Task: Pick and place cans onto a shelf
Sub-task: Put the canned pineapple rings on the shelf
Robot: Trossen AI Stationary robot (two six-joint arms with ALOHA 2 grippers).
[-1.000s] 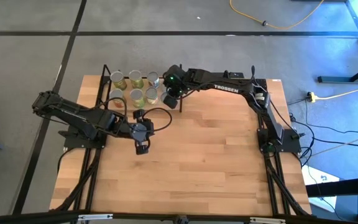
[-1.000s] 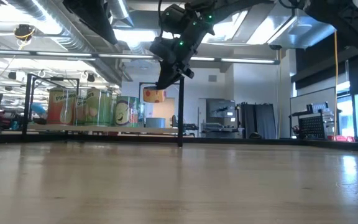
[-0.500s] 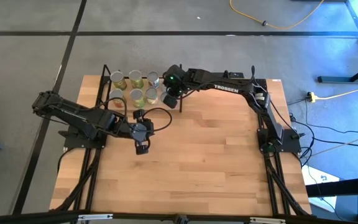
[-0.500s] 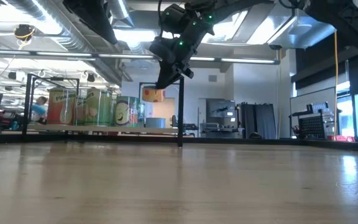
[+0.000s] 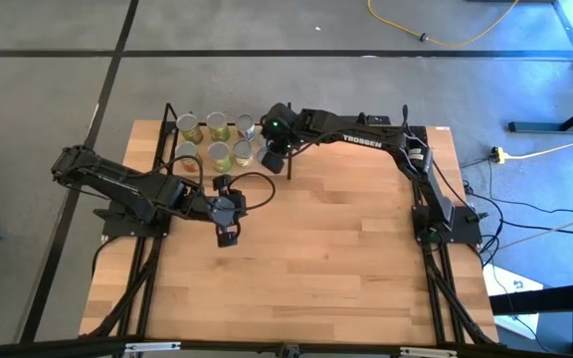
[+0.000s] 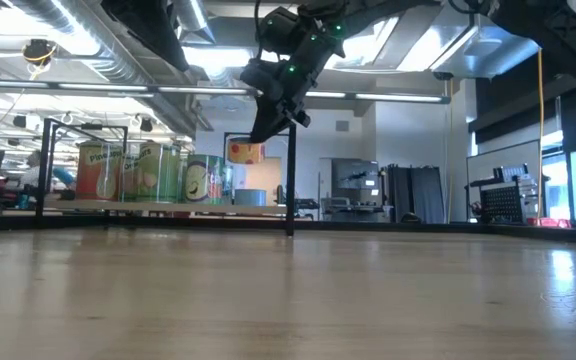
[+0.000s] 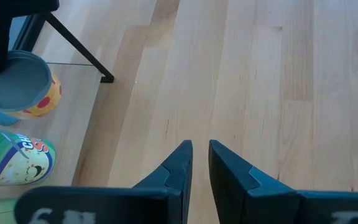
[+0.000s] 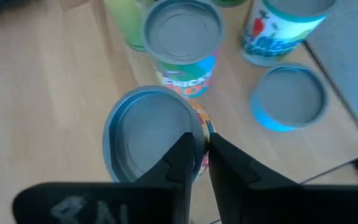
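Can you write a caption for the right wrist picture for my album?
The right gripper pinches the rim of a can above the shelf.

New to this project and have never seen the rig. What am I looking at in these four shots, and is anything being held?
It is a robot with two dark arms at a wooden table, each ending in a two-finger gripper.

One picture looks straight down from above. One looks level across the tabletop. The other two come from a camera on each wrist, looking past that arm's own fingers.

At the table's far edge stands a small black-framed shelf with several cans on its board.

The right gripper reaches over the shelf and pinches the rim of one tin, the held can. In the level view that tin appears to hang clear of the board.

The left gripper waits over bare table, fingers nearly together and empty.
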